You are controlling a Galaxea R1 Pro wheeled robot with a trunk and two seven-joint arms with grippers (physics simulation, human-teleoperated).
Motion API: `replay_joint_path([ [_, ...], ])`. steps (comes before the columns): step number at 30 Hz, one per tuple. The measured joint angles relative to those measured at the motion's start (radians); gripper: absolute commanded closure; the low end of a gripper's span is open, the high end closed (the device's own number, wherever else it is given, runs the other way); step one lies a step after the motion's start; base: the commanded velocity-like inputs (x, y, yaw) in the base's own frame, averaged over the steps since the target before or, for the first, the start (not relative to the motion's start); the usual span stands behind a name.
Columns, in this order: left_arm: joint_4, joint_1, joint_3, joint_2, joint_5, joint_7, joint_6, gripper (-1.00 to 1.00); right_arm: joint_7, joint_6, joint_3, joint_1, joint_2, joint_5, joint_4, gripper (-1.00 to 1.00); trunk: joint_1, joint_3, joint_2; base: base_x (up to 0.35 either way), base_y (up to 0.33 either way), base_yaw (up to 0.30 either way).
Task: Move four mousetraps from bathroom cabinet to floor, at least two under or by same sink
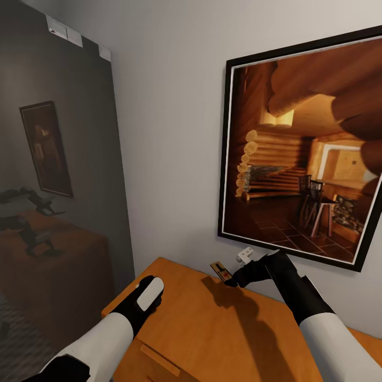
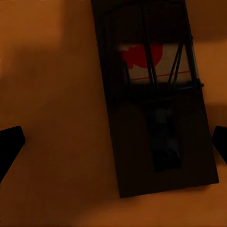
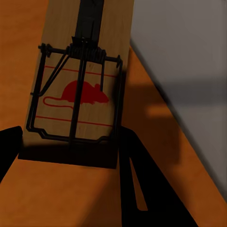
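On the cabinet (image 1: 212,329) top, your right gripper (image 1: 229,277) holds its jaws open around one mousetrap (image 1: 222,271); left gripper (image 1: 150,293) open above another (image 2: 156,99); none floored yet.

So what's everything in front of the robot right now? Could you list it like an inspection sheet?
Surface: orange-brown cabinet top, against a pale wall.
Job's things: one mousetrap at the right gripper; another mousetrap lies flat beneath the left gripper.
Clutter: small white fitting on the wall.
Grippers: right fingers flank its trap's near end, grip not confirmed; left fingers spread wide, open, nothing held.
Cables: nothing seen.
Surroundings: framed log-cabin picture; mirror reflecting the robot.
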Motion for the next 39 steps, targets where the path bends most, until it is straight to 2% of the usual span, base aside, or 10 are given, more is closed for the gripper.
replay_joint_path([
  [11,0.001,0.0,-0.003,0.0,-0.007,-0.004,0.005,-1.0,0.0,0.0,0.0,0.0,0.0,0.0,0.0,1.0,0.0,0.0,0.0,0.0,0.0,0.0],
  [16,0.006,0.0,-0.005,0.0,-0.021,-0.035,0.015,-1.0,0.0,0.0,0.0,0.0,0.0,0.0,0.0,1.0,0.0,0.0,0.0,0.0,0.0,0.0],
  [20,0.002,0.0,-0.003,0.0,-0.019,-0.048,0.013,-1.0,0.0,0.0,0.0,0.0,0.0,-0.001,0.0,1.0,0.0,0.0,0.0,0.0,0.0,0.0],
  [21,0.0,0.0,-0.003,0.0,-0.015,-0.05,0.011,1.0,0.0,0.0,0.0,0.0,0.0,-0.001,0.0,1.0,0.0,0.0,0.0,0.0,0.0,0.0],
  [32,0.0,0.0,-0.002,0.0,-0.003,-0.061,-0.029,1.0,0.001,0.0,0.0,0.0,0.0,-0.002,0.0,1.0,0.0,0.0,0.0,0.0,0.0,0.0],
  [39,0.0,0.0,-0.004,0.0,-0.009,-0.102,-0.034,1.0,0.001,0.0,0.0,0.0,0.0,-0.002,0.0,1.0,0.0,0.0,0.0,0.0,0.0,0.0],
])
